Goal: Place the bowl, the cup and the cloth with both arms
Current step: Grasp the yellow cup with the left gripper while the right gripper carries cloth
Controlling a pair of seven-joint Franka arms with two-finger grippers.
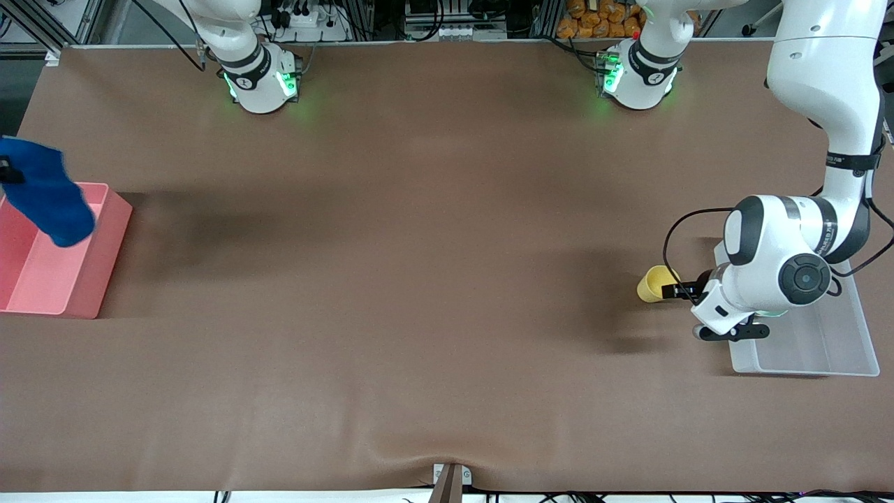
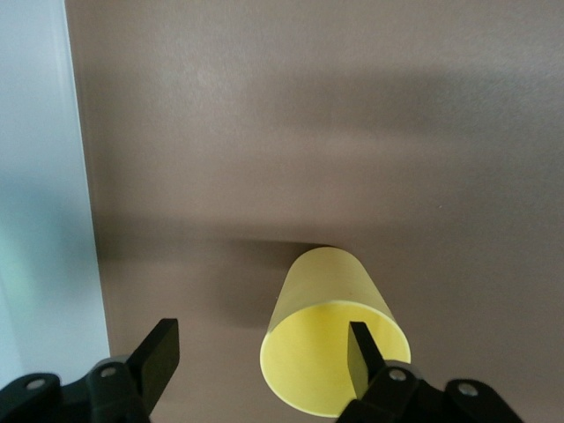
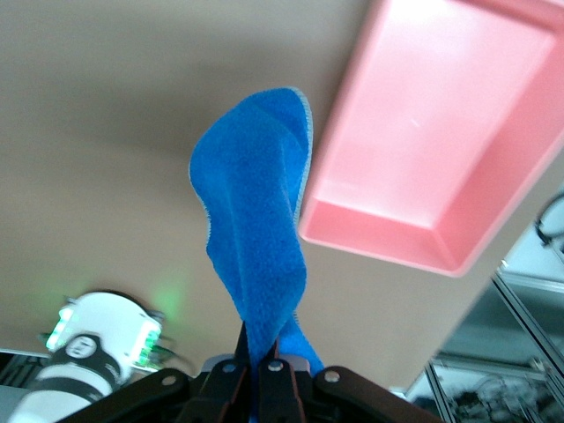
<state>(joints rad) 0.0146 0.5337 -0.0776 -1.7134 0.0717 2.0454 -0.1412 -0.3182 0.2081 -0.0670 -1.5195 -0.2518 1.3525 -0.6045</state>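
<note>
The yellow cup (image 1: 655, 283) stands upright on the brown table, its mouth turned toward my left gripper (image 1: 681, 288). In the left wrist view that gripper (image 2: 262, 344) is open, with one finger inside the mouth of the cup (image 2: 326, 352) and the other well clear outside it. My right gripper (image 1: 7, 171) hangs over the pink bin (image 1: 105, 237) at the right arm's end, shut on the blue cloth (image 1: 49, 192). The cloth (image 3: 256, 203) dangles from the right gripper (image 3: 256, 339). The bowl is in the clear bin.
A clear plastic bin (image 1: 824, 342) stands under the left arm's wrist, right beside the cup, and its pale wall (image 2: 35, 176) shows in the left wrist view. In the right wrist view the pink bin (image 3: 423, 150) holds nothing.
</note>
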